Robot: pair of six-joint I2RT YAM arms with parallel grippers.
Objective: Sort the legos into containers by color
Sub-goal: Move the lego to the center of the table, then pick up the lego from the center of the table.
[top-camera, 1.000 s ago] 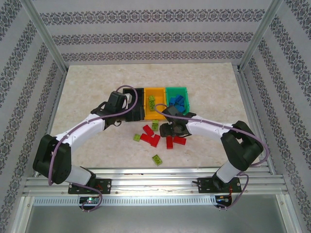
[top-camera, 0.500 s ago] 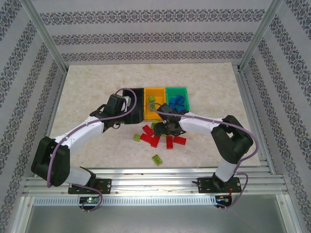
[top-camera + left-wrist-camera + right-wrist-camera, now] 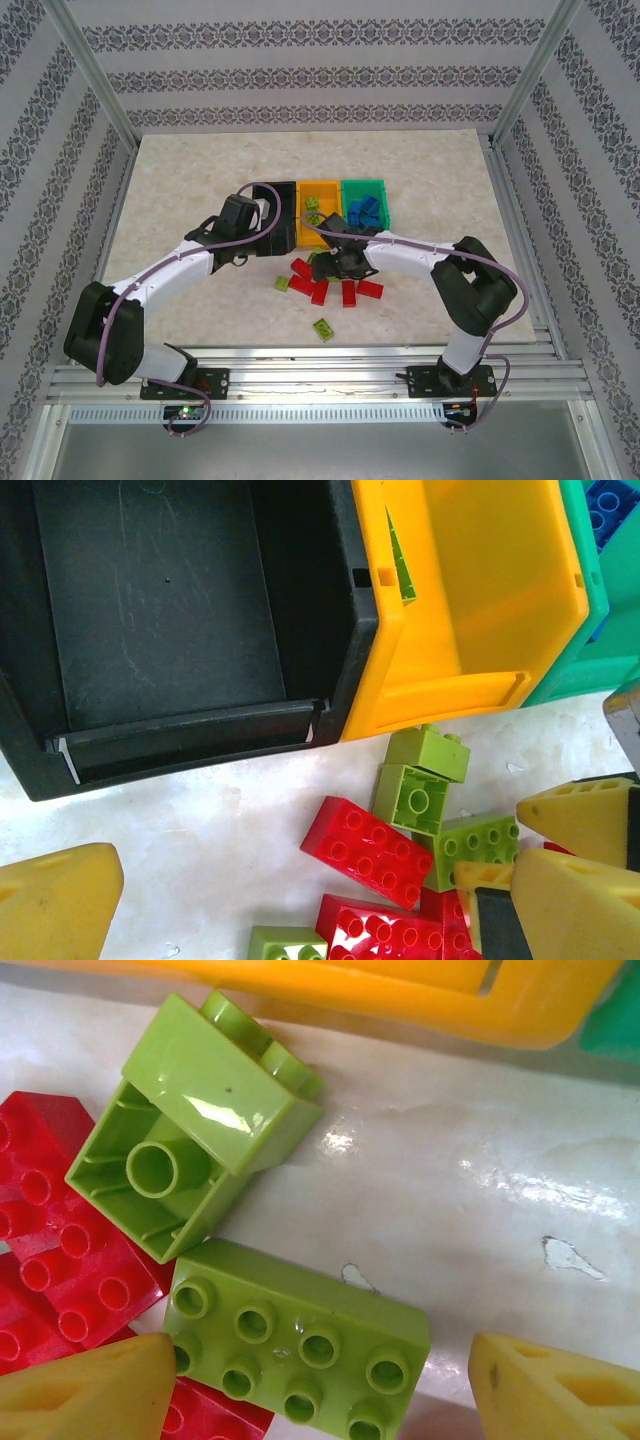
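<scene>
Roughly midway through the sorting, judging by the layout. Blue looks finished: blue legos [image 3: 365, 210] piled in the green container [image 3: 365, 181]. Lime only begun: two lime legos [image 3: 313, 207] inside the orange container [image 3: 325, 190]. Red not begun: black container [image 3: 160, 600] bare inside, presumably meant for red.

Left on the tabletop [image 3: 200, 180], just in front of the containers: a cluster of red legos [image 3: 349, 293] with several lime ones among and beside them, plus a lone lime brick [image 3: 324, 326] apart, nearer the arm bases.

Left tool [image 3: 318, 880] spread wide above the cluster by the black container's front wall, pinching nothing. Right tool [image 3: 320, 1380] spread as well, straddling a flat lime brick [image 3: 300, 1330] lying studs up, no squeeze on it yet; a tipped lime brick [image 3: 200, 1120] just beyond, close to the orange container's wall.

Probably next: that flat lime brick into orange, then the remaining lime, then all the red.
</scene>
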